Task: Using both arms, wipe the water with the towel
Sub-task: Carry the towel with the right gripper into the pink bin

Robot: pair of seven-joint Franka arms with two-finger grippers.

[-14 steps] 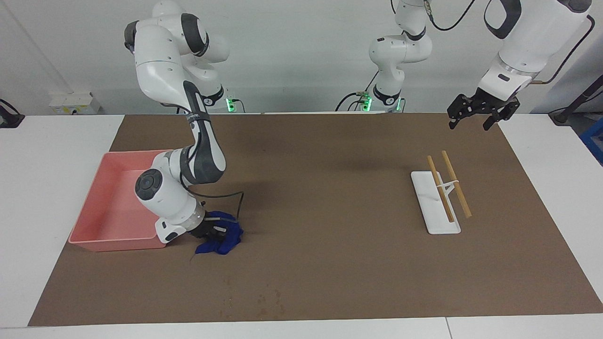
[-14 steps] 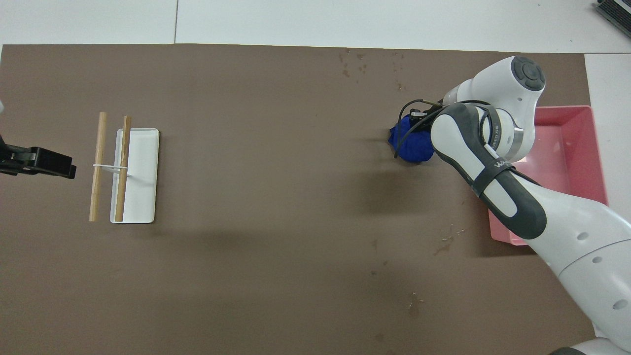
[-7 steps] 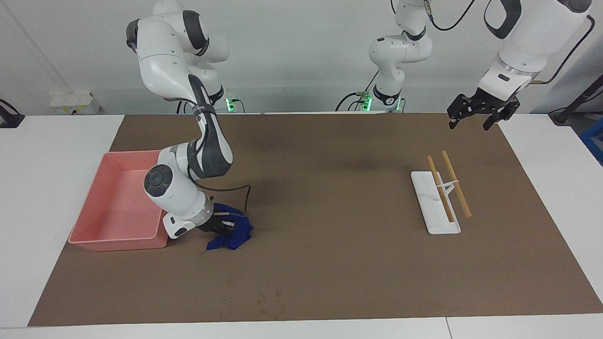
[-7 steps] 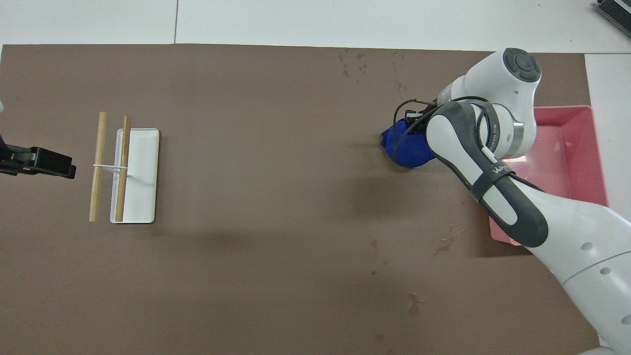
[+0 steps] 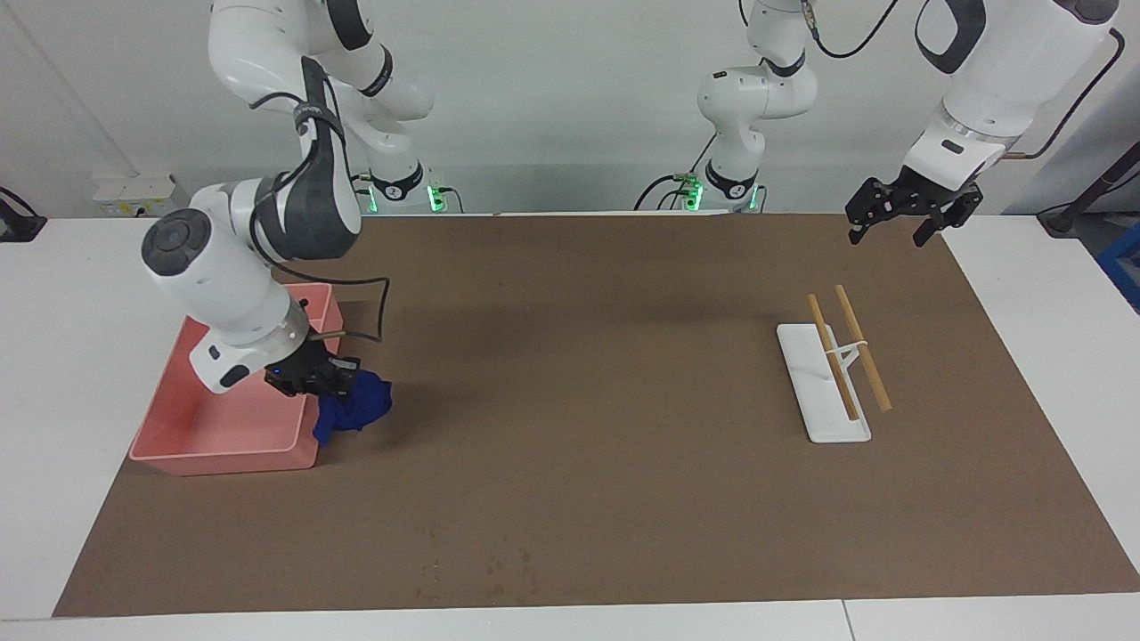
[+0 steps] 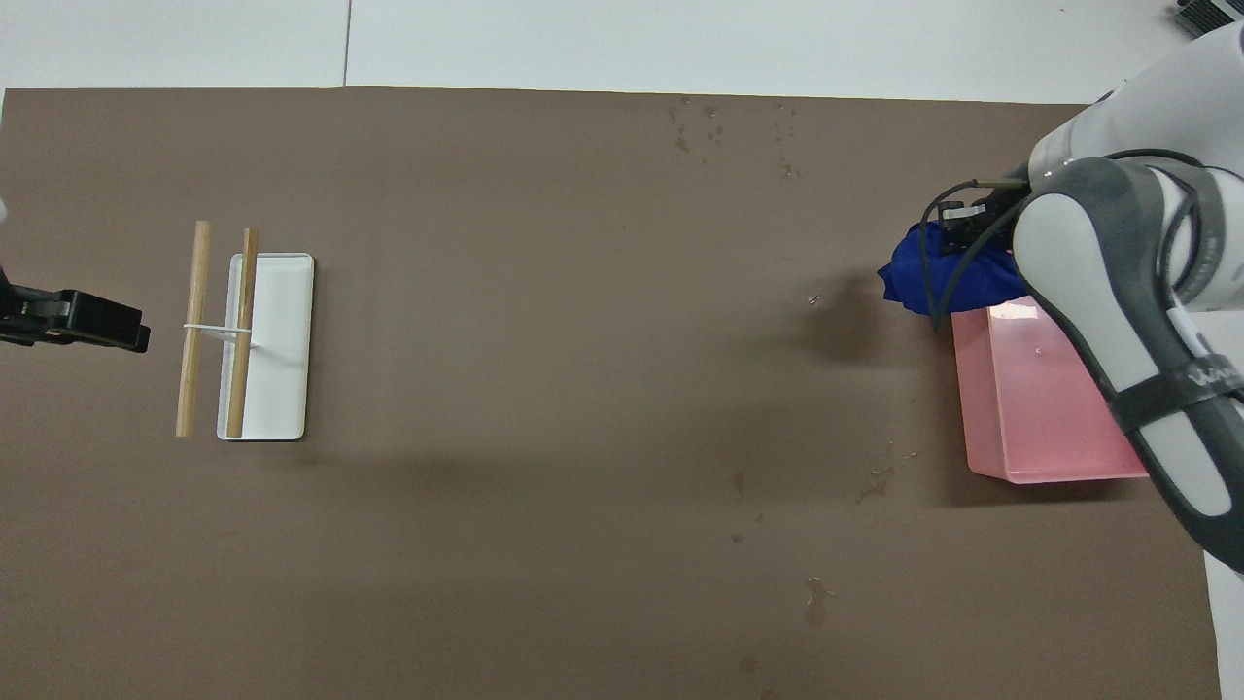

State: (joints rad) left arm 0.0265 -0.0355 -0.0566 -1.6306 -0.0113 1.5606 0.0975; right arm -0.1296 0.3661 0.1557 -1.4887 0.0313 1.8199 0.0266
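- The towel (image 5: pixel 354 406) hangs bunched in the pinching jaws of the right gripper (image 5: pixel 313 379), up in the air over the pink tray's (image 5: pixel 214 436) corner and the surface (image 5: pixel 570 499) beside it.
- No glossy streak of water shows clearly; only faint specks (image 6: pixel 880 476) mark the mat near the tray's end toward the robots.
- Judged from that, any wiping lies below these jaws, and the right arm is far closer.
- The left gripper (image 5: pixel 901 219) waits over the mat near the white tray with sticks (image 5: pixel 833 383), jaws spread.
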